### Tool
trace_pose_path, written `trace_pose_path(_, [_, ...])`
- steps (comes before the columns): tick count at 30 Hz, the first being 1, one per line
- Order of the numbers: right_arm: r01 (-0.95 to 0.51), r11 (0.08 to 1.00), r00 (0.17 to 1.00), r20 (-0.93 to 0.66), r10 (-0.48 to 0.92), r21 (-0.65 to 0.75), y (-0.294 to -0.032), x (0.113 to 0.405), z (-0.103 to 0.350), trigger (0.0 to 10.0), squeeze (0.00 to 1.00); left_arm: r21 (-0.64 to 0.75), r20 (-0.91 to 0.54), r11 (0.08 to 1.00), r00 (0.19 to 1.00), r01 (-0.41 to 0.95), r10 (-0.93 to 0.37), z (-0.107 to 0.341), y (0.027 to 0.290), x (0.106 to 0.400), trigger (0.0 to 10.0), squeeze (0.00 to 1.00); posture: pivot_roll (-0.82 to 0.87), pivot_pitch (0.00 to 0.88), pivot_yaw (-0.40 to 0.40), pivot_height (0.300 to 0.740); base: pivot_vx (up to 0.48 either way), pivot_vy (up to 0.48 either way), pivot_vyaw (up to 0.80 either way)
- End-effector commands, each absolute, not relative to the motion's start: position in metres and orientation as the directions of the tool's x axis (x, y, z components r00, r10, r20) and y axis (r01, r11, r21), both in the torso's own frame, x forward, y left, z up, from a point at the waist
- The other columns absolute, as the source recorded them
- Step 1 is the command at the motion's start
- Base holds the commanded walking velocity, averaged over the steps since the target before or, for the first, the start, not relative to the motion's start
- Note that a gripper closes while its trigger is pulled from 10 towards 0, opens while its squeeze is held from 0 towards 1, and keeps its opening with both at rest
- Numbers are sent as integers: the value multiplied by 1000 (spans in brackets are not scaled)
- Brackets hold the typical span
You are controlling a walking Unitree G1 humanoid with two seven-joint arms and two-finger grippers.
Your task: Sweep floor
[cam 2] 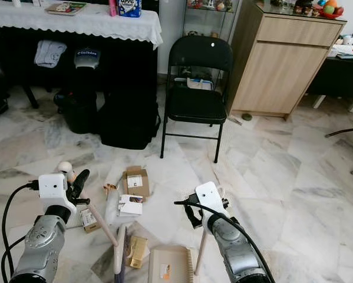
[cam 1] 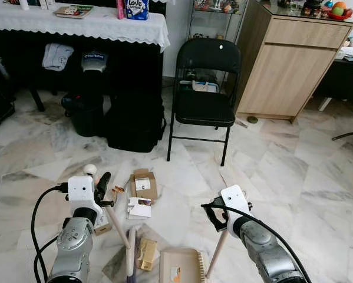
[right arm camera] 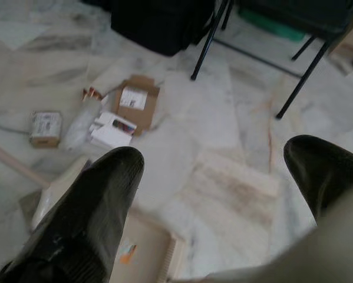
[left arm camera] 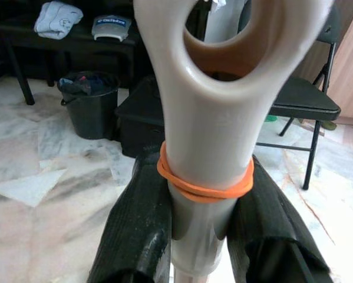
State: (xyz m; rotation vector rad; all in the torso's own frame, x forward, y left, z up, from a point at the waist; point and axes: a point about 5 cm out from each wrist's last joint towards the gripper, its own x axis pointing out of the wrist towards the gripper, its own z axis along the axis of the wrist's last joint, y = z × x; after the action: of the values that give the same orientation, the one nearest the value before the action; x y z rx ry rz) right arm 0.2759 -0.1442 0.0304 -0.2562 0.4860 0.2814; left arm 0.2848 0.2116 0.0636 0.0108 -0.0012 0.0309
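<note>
A: Well, the left gripper (left arm camera: 203,236) had its two black fingers (left arm camera: 135,236) pressed tight around the pale beige plastic broom handle (left arm camera: 208,135), just under an orange rubber band (left arm camera: 205,186) wrapped around it. The hanging hole at the handle's top sat right above that grip.

B: And the right gripper (right arm camera: 217,177)?

A: Its fingers stood wide apart with bare floor between them, though the light wooden stick of the dustpan (cam 1: 217,252) ran down along the wrist; whether anything pinned it, I could not tell.

B: Where was the litter, taking the black folding metal chair (cam 1: 204,94) as our mark?

A: Just in front of the chair, on the white grey-veined marble floor (cam 1: 282,171), lay a flattened brown cardboard box (cam 1: 143,183) with a white label. Touching its near edge was a white paper packet (cam 1: 139,208). Beyond that from the chair, close beside the left gripper, sat a small labelled carton (cam 1: 102,223).

B: And the dustpan itself?

A: The beige plastic dustpan (cam 1: 181,265) lay well in front of the chair, between the two arms, with a small yellow-brown box (cam 1: 147,254) just beside it.

B: Behind the chair?

A: To one side a light wooden cabinet (cam 1: 288,65); to the other a table under a white lace cloth (cam 1: 88,23), with a black bucket (cam 1: 83,113) below.
</note>
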Motion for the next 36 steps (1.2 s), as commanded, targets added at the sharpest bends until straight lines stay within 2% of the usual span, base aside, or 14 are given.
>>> trace_pose_path(1, [-296,931,887,-423,185,-213,-146,278,43,10000,0,18,21,1000,999,-26,25,67,212,285,10000,0,57,25,-103,740,0,0,0])
trace_pose_path(11, [-138,958,912,-411,25,-249,-156,273,42,10000,0,16,19,1000,1000,-20,20,66,211,285,10000,0,50,25,-104,740,0,0,0])
trace_pose_path(19, [-65,984,872,-489,-26,-168,-159,275,26,10000,0,14,18,1000,1000,-18,18,66,209,286,10000,0,51,22,-106,740,0,0,0])
trace_pose_path(26, [-59,984,870,-493,-30,-166,-161,280,24,10000,0,15,18,1000,1000,-17,17,66,208,287,10000,0,55,14,-106,740,0,0,0])
trace_pose_path(36, [-208,971,841,-528,117,-117,-148,280,20,10000,0,24,19,1000,1000,-13,13,67,208,287,10000,0,60,6,-105,740,0,0,0])
